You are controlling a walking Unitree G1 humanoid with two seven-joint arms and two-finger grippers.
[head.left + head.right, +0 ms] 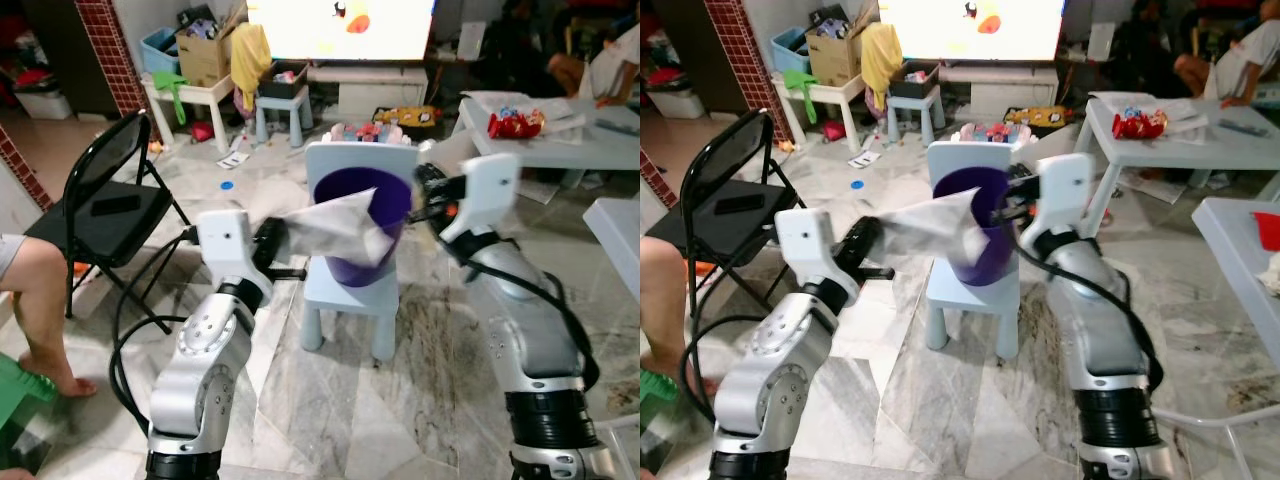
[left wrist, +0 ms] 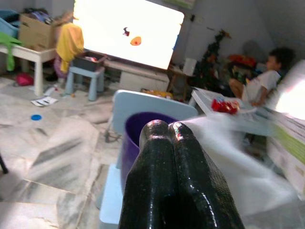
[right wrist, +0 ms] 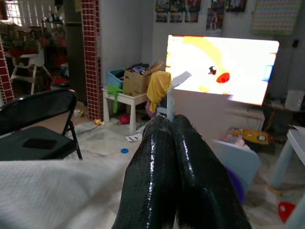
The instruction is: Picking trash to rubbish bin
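Fingers first: the left gripper (image 2: 171,131) has its two black fingers (image 2: 157,191) pressed together on the near end of a white tissue sheet (image 1: 335,225); the right gripper (image 3: 171,121) has its fingers closed too, with a thin white strip (image 3: 170,98) standing up between the tips. We judge both are pinching trash.

Landmark: the purple bin (image 1: 362,230), standing on a small pale-blue chair (image 1: 350,290). Left of the bin, the left gripper sits just beside the rim, and the sheet stretches from it across the bin's front, its far end drooping outside. Right of the bin, the right gripper is near the rim at about the same height.

Step in hand, as we read it: dropping. To do it well, we'd bring the left tips over the opening before letting go, since most of the sheet hangs outside the rim and could slide off onto the chair.

The right wrist view shows the white strip, which the head views leave too small to tell. The head views show the sheet in front of the bin.
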